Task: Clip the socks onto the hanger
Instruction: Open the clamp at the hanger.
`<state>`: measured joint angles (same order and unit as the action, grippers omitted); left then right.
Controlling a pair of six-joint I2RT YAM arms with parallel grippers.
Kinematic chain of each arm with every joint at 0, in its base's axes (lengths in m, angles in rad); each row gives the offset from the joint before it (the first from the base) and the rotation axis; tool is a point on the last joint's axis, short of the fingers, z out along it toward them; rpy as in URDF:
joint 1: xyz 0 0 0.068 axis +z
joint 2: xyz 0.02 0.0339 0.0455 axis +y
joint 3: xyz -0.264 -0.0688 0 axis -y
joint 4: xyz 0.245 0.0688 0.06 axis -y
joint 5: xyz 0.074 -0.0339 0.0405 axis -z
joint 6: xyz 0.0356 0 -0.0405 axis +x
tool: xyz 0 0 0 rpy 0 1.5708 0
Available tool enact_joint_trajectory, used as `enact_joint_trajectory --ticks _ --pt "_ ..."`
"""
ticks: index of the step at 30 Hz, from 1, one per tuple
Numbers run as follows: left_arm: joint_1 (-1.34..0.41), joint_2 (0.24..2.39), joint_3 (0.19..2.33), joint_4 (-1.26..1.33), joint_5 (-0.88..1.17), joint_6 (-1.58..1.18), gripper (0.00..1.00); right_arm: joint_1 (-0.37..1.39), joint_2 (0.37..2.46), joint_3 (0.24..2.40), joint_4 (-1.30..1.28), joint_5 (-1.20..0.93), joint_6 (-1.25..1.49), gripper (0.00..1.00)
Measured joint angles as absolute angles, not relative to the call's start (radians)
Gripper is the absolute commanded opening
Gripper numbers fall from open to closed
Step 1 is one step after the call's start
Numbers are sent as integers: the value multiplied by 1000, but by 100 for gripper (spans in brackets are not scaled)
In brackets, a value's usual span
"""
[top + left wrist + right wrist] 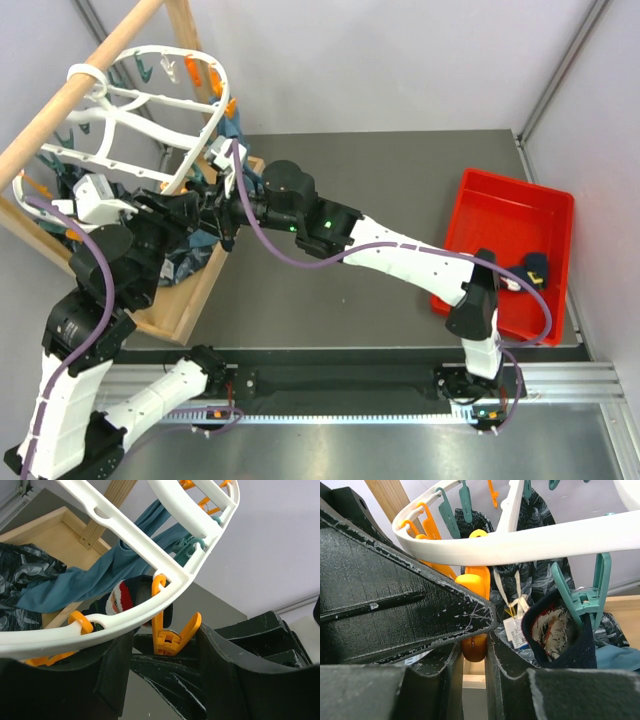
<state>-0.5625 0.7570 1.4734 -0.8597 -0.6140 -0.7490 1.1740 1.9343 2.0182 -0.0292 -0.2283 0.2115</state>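
hanger (228, 90) at 10 o'clock. right claw (472, 645), nearly closed, pinches an orange clip (476, 585), probably to spread it; one sock (560, 640) already hangs at its 4 o'clock. left claw (166, 645) gapes, gripping nothing, perhaps to steady the hanger.

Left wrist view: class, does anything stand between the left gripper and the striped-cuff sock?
Yes. The white rim of the hanger crosses in front of the sock, and an orange clip hangs from that rim between the fingers of the left gripper.
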Motion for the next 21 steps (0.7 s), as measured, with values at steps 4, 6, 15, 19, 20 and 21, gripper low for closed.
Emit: enact_joint_trajectory --ticks 4,6,15,19,20,21 --pt "-564 721 1416 -794 -616 -722 54 1175 1934 2018 -34 -230 212 0" --pt "-564 713 1401 -769 -616 -709 50 1175 1934 2018 -32 -230 212 0" --pt "-564 701 1377 -702 -622 -660 0 1175 1934 2019 -30 -230 214 6" --pt "-564 701 1377 -702 -627 -659 0 1176 1934 2026 -48 -229 218 56" --pt "-564 702 1379 -704 -638 -659 0 1176 1931 2028 -69 -228 212 64" --pt "-562 702 1383 -707 -647 -659 0 1176 1927 2028 -84 -224 203 75"
